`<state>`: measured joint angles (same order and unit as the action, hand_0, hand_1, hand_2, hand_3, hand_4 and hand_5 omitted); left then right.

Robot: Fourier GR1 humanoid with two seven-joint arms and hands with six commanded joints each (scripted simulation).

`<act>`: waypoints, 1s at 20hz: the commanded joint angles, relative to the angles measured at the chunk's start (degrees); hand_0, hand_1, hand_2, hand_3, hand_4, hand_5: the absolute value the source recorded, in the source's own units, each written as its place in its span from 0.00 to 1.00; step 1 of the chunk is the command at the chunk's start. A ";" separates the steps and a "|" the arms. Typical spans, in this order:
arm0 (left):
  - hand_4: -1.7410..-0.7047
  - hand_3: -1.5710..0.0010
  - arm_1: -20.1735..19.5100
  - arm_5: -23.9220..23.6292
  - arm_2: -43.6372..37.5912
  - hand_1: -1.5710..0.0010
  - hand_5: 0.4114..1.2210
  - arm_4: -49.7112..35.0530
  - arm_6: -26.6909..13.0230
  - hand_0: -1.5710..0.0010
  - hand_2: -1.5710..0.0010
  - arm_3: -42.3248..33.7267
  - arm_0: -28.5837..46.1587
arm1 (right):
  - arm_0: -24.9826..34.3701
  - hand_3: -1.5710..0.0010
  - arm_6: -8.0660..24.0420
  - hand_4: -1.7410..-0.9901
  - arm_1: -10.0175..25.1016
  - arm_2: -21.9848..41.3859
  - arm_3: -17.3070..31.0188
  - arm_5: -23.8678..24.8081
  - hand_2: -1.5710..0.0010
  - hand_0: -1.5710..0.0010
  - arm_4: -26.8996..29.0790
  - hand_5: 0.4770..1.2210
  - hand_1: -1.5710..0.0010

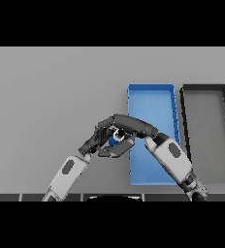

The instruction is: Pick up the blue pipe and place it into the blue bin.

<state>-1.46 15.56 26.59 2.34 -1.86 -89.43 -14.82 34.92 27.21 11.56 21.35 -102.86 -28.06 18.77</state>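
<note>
1. One grey table (46, 97) fills the view, bare across its left half.
2. The left arm comes up from the lower edge, and the left hand (96, 138) sits near the middle of the table, its dark fingers reaching right toward the other hand. They meet it so closely that I cannot tell whether they are curled or straight.
3. One blue pipe (115, 139) shows only as a small blue patch with a pale ring at its end, wedged between the two hands, just left of the blue bin's left wall. Whether it rests on the table or is lifted cannot be told.
4. The right hand (131, 127) reaches left from over the blue bin, with fingers above the pipe and thumb below, curled round it.
5. One blue bin (153, 99), long and rectangular, stands right of centre; the right forearm crosses its lower part.
6. One dark bin (206, 126) with a grey floor stands just beside the blue one on the right, the same shape, apart by a narrow strip of table.
</note>
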 commanded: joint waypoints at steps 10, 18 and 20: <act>0.02 0.09 2.82 3.12 -2.25 0.00 1.00 -0.90 0.76 0.00 0.00 0.05 1.19 | -0.71 0.09 -6.27 0.05 -0.15 2.97 -0.76 2.57 0.05 0.05 0.92 0.84 0.05; 0.26 0.41 2.16 2.88 -3.08 0.32 1.00 4.88 2.47 0.26 0.34 -0.33 1.32 | -0.86 0.01 -11.27 0.01 -0.40 4.28 -0.42 6.19 0.01 0.01 -3.11 0.97 0.01; 0.44 0.62 1.71 6.59 -3.31 0.56 1.00 5.07 3.09 0.52 0.58 -0.28 1.00 | -0.79 0.01 -7.81 0.01 -1.09 4.54 -1.67 6.78 0.00 0.01 -2.45 0.98 0.01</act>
<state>0.23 22.31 23.27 7.61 1.22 -89.69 -13.82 34.15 19.09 10.44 25.88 -104.54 -21.42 16.24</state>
